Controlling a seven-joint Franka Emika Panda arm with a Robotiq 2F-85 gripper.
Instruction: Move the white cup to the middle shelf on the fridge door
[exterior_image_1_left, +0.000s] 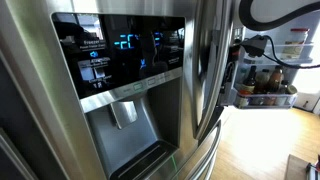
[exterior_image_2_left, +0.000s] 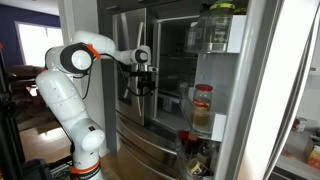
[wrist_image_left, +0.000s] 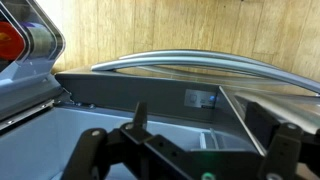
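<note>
My gripper (exterior_image_2_left: 143, 86) hangs just past the edge of the steel door with the blue-lit dispenser, well to one side of the open fridge door (exterior_image_2_left: 232, 95). In the wrist view its fingers (wrist_image_left: 190, 152) are spread wide with nothing between them. The fridge door holds translucent bins; one holds brown sauce bottles (exterior_image_1_left: 268, 84). A small whitish thing (exterior_image_1_left: 243, 91) stands at the end of that bin beside the bottles and may be the white cup; it is too small to be sure. I cannot tell which bin is the middle shelf.
The dispenser panel (exterior_image_1_left: 120, 50) fills an exterior view. A curved steel handle (wrist_image_left: 190, 62) and wooden floor show in the wrist view. The door bins hold a red-lidded jar (exterior_image_2_left: 202, 106) and a green-topped container (exterior_image_2_left: 220, 10). The arm's cable (exterior_image_1_left: 275, 52) hangs near the bins.
</note>
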